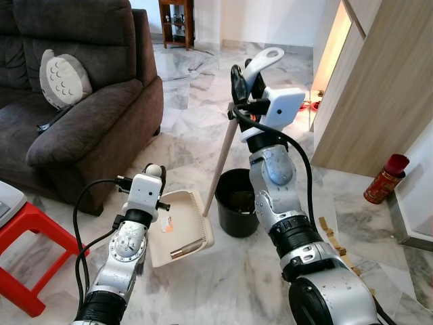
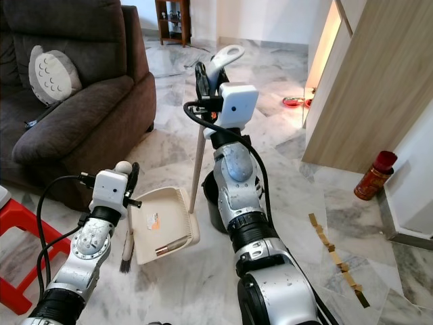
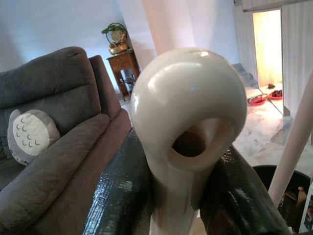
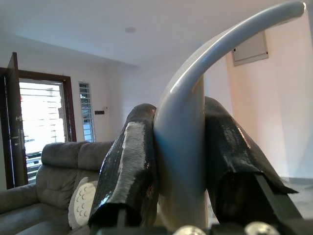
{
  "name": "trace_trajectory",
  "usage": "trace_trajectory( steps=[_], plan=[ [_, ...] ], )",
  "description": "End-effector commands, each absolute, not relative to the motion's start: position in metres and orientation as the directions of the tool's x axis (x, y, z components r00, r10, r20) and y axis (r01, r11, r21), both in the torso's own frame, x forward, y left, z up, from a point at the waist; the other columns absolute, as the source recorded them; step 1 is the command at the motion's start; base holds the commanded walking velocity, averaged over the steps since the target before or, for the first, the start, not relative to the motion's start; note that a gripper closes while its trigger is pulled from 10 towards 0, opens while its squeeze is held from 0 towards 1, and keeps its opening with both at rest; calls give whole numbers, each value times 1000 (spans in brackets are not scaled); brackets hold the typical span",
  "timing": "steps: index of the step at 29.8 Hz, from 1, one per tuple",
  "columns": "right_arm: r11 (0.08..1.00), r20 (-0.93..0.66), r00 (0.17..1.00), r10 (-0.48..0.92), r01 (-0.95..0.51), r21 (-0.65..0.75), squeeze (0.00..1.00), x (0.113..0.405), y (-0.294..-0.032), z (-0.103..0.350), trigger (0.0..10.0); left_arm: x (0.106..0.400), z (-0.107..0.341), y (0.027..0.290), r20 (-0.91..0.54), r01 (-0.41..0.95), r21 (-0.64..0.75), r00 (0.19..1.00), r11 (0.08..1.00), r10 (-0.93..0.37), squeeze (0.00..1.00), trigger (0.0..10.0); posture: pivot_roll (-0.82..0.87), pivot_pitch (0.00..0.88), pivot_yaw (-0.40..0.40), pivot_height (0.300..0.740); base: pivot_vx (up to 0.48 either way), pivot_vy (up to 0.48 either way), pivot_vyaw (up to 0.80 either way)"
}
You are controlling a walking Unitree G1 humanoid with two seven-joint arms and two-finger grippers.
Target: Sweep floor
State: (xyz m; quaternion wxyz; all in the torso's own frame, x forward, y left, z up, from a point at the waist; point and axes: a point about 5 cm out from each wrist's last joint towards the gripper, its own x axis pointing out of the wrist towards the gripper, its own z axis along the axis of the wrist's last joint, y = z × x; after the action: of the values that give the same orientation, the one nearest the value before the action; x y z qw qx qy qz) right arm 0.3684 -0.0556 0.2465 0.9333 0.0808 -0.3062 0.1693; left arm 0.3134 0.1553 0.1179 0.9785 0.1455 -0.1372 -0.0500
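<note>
The right claw pinches the dustpan handle, holding the pan off the floor beside the bin; the left claw grips the brush. Debris seems gathered, so the next move likely calls for tipping the pan into the bin.

A cream dustpan is carrying a small orange label, its long pole matching in cream and ending in a pale grey-white curved handle. The short brush is showing black bristles and a cream knob. Both grippers' fingers are showing glossy black against silver arms. A black bin is standing on white marble floor veined with grey. The sofa is looking dark grey-brown, its cushion light grey with dark grey spots. A red stool is sitting at the floor's left edge, a red and gold can at the right edge.
</note>
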Motion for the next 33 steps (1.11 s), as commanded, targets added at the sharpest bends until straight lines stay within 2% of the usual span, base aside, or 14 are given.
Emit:
trace_trajectory(
  steps=[1, 5, 33],
  plan=[
    [928, 678, 696, 235, -369, 57, 0, 366, -57, 269, 10000, 316, 132, 148, 314, 69, 321, 933, 944, -175, 0, 10000, 86, 0, 12, 740, 266, 0, -506],
    [932, 680, 698, 224, -358, 60, 0, 367, -61, 268, 10000, 319, 133, 146, 313, 81, 322, 931, 943, -187, 0, 10000, 74, 0, 22, 740, 268, 0, -784],
    [913, 712, 661, 238, -402, 68, 0, 364, -51, 277, 10000, 318, 134, 152, 323, 49, 324, 933, 945, -159, 0, 10000, 99, 0, -1, 740, 272, 0, 0]
  ],
)
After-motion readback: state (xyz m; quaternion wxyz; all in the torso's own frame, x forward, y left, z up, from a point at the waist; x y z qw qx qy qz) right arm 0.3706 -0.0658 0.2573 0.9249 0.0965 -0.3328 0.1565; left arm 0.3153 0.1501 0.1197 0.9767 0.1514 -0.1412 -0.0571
